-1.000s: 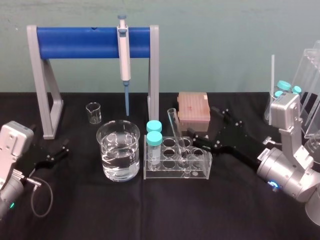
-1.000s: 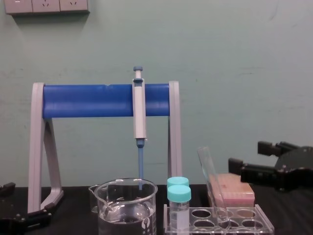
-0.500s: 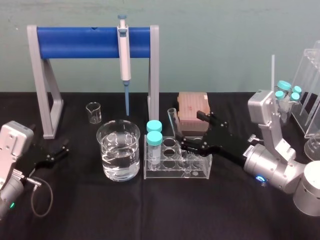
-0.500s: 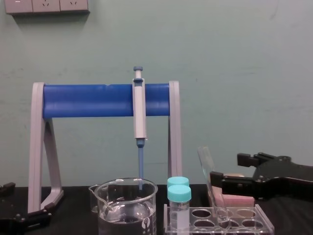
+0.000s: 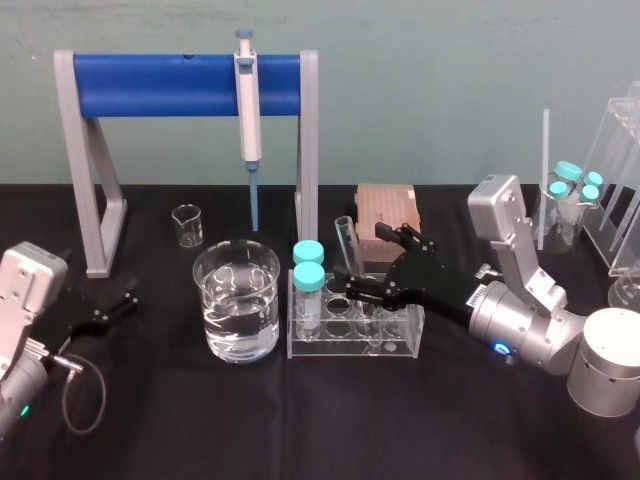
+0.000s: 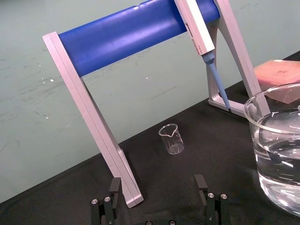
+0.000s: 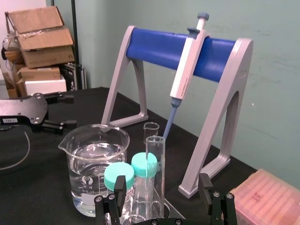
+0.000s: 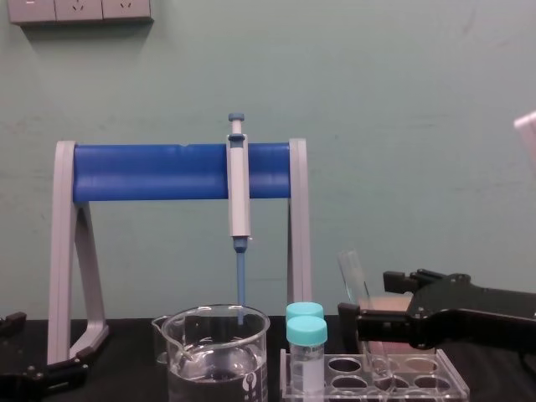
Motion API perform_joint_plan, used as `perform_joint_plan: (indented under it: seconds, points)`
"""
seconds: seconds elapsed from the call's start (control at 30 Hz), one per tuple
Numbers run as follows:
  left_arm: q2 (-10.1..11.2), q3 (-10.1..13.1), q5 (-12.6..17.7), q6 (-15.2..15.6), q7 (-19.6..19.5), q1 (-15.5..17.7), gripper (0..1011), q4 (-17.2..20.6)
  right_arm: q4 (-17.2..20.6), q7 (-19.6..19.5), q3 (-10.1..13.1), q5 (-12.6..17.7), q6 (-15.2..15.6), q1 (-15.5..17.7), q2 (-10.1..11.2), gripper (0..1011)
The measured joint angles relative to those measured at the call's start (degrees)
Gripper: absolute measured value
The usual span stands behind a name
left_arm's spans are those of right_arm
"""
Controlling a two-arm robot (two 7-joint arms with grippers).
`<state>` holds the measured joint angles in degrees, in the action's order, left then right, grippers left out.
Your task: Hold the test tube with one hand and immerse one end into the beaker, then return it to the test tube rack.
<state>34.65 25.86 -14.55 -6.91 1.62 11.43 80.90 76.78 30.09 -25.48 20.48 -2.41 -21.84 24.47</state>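
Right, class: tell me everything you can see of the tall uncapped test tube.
The test tube is a long, slim, clear glass tube with an open rim and no cap. It stands in a hole of the rack, tilted, top toward the robot's left. The right claw is open around it, clear of the glass on both sides.

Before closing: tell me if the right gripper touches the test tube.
Apart. The right wrist view shows the test tube between the right gripper's open fingers, clear gaps on both sides.
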Motion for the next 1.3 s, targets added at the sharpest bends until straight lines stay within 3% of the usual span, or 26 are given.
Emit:
perform_joint_plan:
  seconds: [0.33,1.3]
  points:
    - [0.0,0.0,0.0,0.0,0.0,0.0,1000,0.0,-1.75,0.5,-0.54,-0.95,1.26,-1.01,-0.87,1003]
    - [0.0,0.0,0.0,0.0,0.0,0.0,1000,0.0,-2.37,0.09,-0.52,-2.41,1.07,-1.52,-1.64,1002]
